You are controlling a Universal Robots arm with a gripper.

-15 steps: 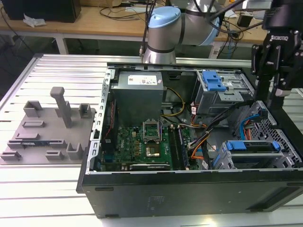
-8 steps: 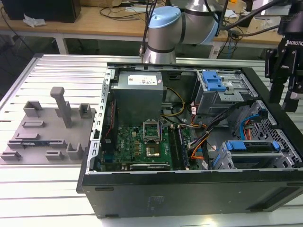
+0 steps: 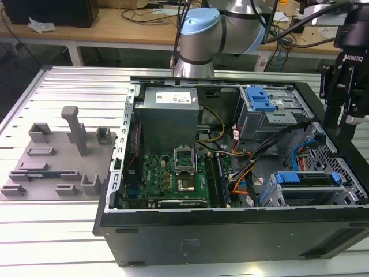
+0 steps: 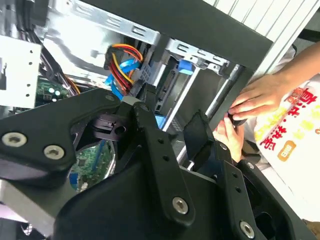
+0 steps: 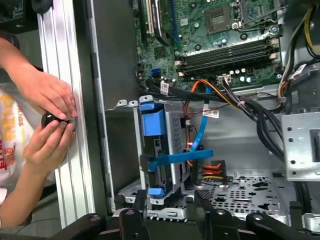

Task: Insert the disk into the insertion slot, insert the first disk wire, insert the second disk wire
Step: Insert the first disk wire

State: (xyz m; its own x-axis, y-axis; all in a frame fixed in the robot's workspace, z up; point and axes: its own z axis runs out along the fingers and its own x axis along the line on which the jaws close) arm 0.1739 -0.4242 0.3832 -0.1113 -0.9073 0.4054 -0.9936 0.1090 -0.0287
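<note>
The disk (image 3: 307,183), silver in a blue carrier (image 5: 152,122), sits inside the insertion slot, a perforated grey cage (image 3: 271,193) at the case's front corner on the exterior view's right. A blue data wire (image 5: 204,127) and a red, orange and yellow wire bundle (image 5: 212,170) hang beside the cage (image 5: 240,192); I cannot tell whether either is plugged in. My gripper (image 3: 344,126) hovers above the case's edge, beyond the disk cage. It is open, with nothing between the fingers (image 5: 136,216), as both wrist views show (image 4: 172,112).
A person's two hands (image 5: 45,115) hold a small black object at the table's rail beside the case (image 4: 250,100). Inside the case are the motherboard (image 3: 173,173), a grey power supply (image 3: 170,115) and a taller bay with a blue latch (image 3: 259,101). Grey fixtures (image 3: 57,156) stand outside the case.
</note>
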